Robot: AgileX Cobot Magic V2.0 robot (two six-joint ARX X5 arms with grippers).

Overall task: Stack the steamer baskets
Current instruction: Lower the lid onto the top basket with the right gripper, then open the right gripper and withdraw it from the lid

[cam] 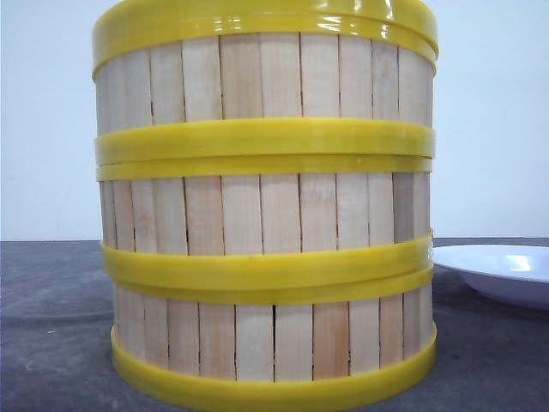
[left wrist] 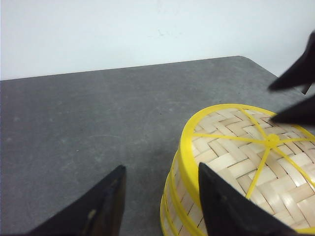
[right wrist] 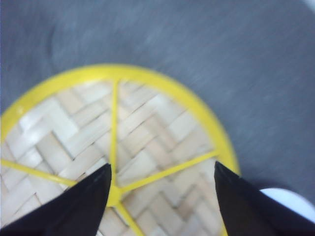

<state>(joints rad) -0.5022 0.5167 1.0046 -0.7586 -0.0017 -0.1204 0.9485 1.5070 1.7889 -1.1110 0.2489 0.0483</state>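
Note:
Three steamer baskets stand stacked in one column close to the front camera: top (cam: 266, 77), middle (cam: 266, 215), bottom (cam: 274, 339). A woven, yellow-rimmed lid (left wrist: 246, 152) with yellow spokes covers the stack. My left gripper (left wrist: 162, 169) is open above the stack's edge (left wrist: 172, 206), one finger over the table and the other over the lid's rim. Over the lid (right wrist: 118, 132) my right gripper (right wrist: 162, 169) hangs open near its hub, holding nothing. The right gripper (left wrist: 270, 104) also shows in the left wrist view. Neither gripper shows in the front view.
A white plate (cam: 506, 270) lies on the grey table (cam: 51, 326) to the right of the stack, and its rim (right wrist: 290, 201) shows beside my right finger. The table's far edge (left wrist: 123, 69) meets a white wall.

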